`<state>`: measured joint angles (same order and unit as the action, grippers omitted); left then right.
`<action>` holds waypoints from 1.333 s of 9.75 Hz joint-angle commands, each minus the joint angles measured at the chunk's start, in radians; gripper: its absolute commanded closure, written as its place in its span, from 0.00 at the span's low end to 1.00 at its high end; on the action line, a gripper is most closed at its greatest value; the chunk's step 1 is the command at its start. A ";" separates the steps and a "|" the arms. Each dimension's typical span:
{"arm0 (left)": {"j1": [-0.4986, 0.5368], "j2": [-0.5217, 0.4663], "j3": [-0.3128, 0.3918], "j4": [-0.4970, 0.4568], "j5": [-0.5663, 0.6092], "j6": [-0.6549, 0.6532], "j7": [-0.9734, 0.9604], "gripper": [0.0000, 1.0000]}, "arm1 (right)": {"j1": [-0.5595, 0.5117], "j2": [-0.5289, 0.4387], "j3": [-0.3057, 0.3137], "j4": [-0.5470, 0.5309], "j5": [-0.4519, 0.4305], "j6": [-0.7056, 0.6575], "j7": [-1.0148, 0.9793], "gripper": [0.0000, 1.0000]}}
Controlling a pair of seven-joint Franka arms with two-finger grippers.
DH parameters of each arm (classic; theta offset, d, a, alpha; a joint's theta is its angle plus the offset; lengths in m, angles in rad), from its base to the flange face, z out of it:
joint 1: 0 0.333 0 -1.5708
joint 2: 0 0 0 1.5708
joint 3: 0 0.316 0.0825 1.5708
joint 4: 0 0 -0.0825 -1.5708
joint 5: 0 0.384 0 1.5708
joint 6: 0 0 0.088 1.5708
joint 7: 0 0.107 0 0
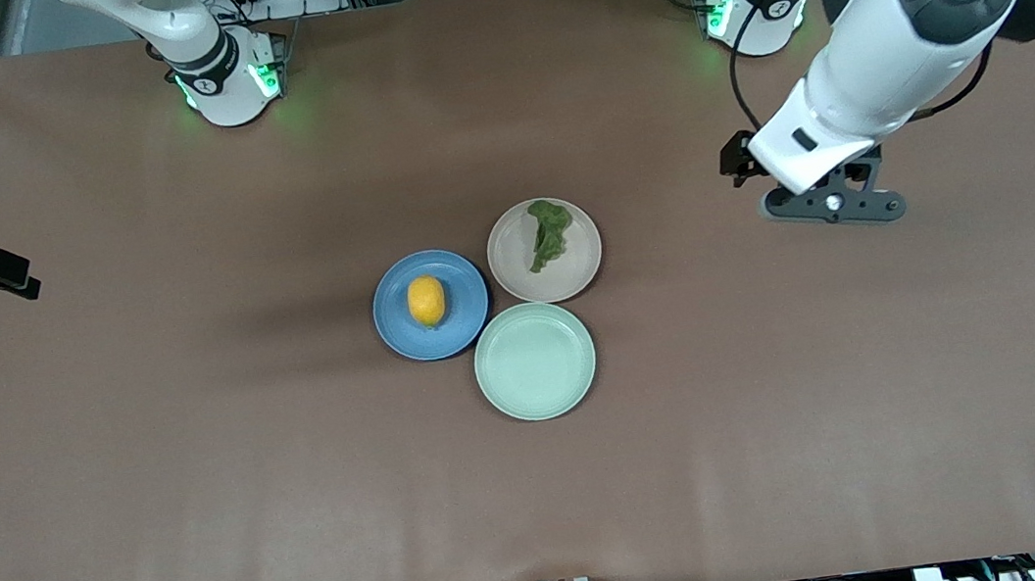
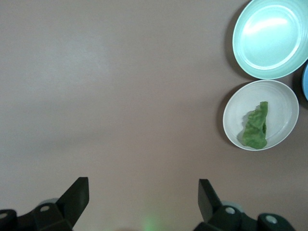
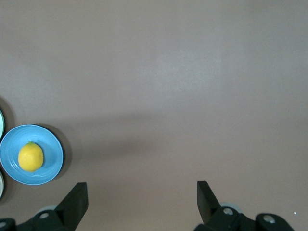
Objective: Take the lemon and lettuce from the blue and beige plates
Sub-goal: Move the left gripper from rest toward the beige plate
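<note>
The yellow-orange lemon point(image 1: 426, 301) lies on the blue plate point(image 1: 470, 308) at the table's middle. The dark green lettuce point(image 1: 548, 232) lies on the beige plate point(image 1: 576, 268), which touches the blue plate and sits toward the left arm's end. My left gripper point(image 1: 831, 203) hangs open and empty over bare table toward the left arm's end; its wrist view shows its gripper point(image 2: 143, 192), the lettuce point(image 2: 256, 127) and the beige plate point(image 2: 285, 103). My right gripper point(image 1: 2, 275) is open and empty over the right arm's end; its wrist view shows its gripper point(image 3: 142, 192), the lemon point(image 3: 31, 157) and the blue plate point(image 3: 52, 144).
A pale mint-green plate point(image 1: 535, 360) holds nothing and sits nearer the front camera, touching both other plates; it also shows in the left wrist view point(image 2: 269, 38). Brown table surface point(image 1: 204, 467) surrounds the plates.
</note>
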<state>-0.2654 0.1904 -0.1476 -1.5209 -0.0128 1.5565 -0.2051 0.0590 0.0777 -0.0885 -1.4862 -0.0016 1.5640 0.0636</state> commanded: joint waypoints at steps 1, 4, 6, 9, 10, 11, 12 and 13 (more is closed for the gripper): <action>-0.001 0.009 -0.003 -0.042 -0.082 0.078 -0.057 0.00 | 0.010 0.008 0.004 0.024 -0.008 -0.019 0.002 0.00; -0.001 0.004 -0.044 -0.114 -0.087 0.158 -0.085 0.00 | 0.044 0.007 0.004 0.023 -0.008 -0.022 0.002 0.00; 0.000 0.001 -0.079 -0.165 -0.087 0.221 -0.126 0.00 | 0.068 0.005 0.004 0.023 -0.011 -0.024 0.002 0.00; -0.001 0.009 -0.098 -0.203 -0.084 0.252 -0.134 0.00 | 0.096 0.005 0.006 0.023 0.003 -0.024 0.002 0.00; -0.003 0.015 -0.098 -0.209 -0.084 0.252 -0.134 0.00 | 0.126 0.005 0.004 0.023 0.002 -0.024 0.005 0.00; -0.011 0.020 -0.098 -0.228 -0.084 0.269 -0.134 0.00 | 0.152 0.005 0.004 0.023 0.002 -0.022 0.005 0.00; -0.032 0.029 -0.098 -0.252 -0.087 0.301 -0.140 0.00 | 0.171 0.010 0.004 0.023 0.002 -0.022 0.008 0.00; -0.067 0.047 -0.098 -0.268 -0.084 0.341 -0.193 0.00 | 0.191 0.011 0.004 0.021 0.002 -0.022 0.010 0.00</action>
<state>-0.2897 0.2239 -0.2459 -1.7599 -0.0787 1.8445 -0.3362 0.2292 0.0781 -0.0799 -1.4846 0.0000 1.5567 0.0675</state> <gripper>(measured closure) 0.000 0.000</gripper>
